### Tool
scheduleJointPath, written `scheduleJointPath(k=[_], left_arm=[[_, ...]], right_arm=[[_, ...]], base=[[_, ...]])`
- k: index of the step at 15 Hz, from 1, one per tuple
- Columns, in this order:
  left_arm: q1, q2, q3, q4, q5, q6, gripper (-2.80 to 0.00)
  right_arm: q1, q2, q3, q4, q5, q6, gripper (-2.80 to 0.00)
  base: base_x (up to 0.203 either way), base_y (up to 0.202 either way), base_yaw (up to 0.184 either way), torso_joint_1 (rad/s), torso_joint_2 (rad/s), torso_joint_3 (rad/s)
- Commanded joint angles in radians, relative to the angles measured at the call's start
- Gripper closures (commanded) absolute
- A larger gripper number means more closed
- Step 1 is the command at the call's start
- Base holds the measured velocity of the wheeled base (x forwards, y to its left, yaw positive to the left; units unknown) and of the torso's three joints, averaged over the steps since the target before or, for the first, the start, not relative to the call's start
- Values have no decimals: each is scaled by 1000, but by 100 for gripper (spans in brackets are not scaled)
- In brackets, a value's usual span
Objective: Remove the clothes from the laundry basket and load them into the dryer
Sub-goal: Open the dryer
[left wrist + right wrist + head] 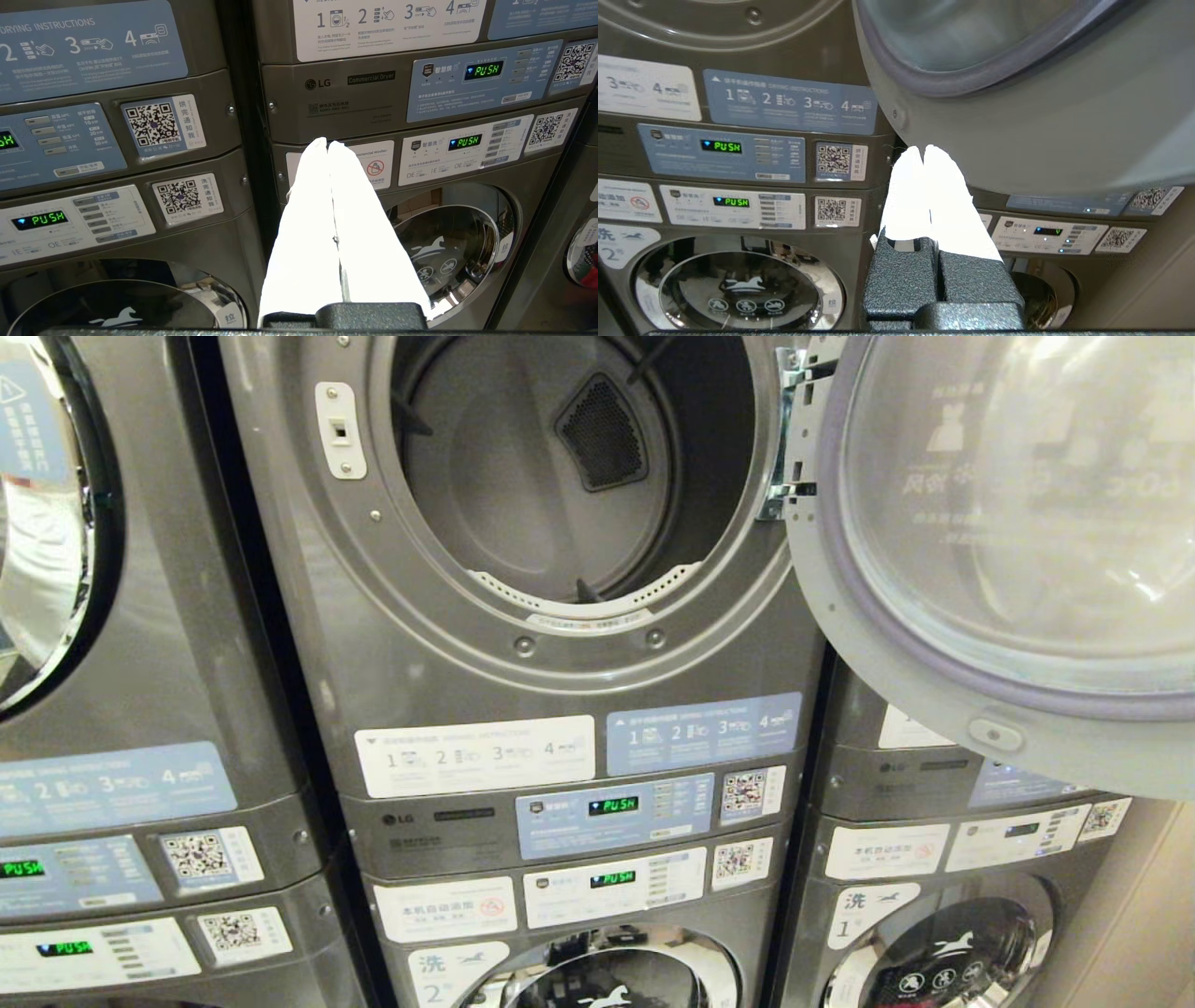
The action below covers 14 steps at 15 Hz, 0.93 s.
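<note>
From the head view we face a stack of grey machines. The dryer (560,616) sits directly ahead with its round door (990,551) swung out on hinges at the right, the glass facing us. Its drum (532,476) lies open to view, showing a dark vent grille on the back wall and no clothes inside. Below the opening we read instruction stickers and two green "PUSH" displays (613,805). Neither arm shows here, and the laundry basket and clothes appear in none of our views.

From the left wrist view, our left gripper (328,142) points at the control panels, just below the "LG Commercial Dryer" label (371,78). Its white fingers (308,224) press together along their length and hold nothing.

From the right wrist view, our right gripper (923,149) sits under the lower rim of the open door (1041,116), which looks slightly smeared, so we cannot say whether they touch. Its fingers (906,200) are pressed together and empty, pointing at the seam between two machines beside a QR sticker (840,161).
</note>
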Motion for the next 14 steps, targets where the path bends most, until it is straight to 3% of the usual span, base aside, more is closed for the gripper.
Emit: scheduleJointPath(k=[1, 3, 5, 11, 14], left_arm=[[0, 0, 0, 0, 1, -5, 0], [0, 0, 0, 0, 1, -8, 0], [0, 0, 0, 0, 1, -8, 0], [0, 0, -1, 0, 1, -8, 0], [0, 0, -1, 0, 3, -10, 0]], right_arm=[[0, 71, -14, -1, -2, -2, 0], [0, 72, -12, -1, -19, -3, 0], [0, 77, -8, -3, -94, -3, 0], [0, 276, -17, -280, -252, -6, 0], [0, 327, -23, -305, -334, -8, 0]], base=[[0, 0, 0, 0, 0, 0], [0, 0, 0, 0, 0, 0], [0, 0, 0, 0, 0, 0], [0, 0, 0, 0, 0, 0], [0, 0, 0, 0, 0, 0]])
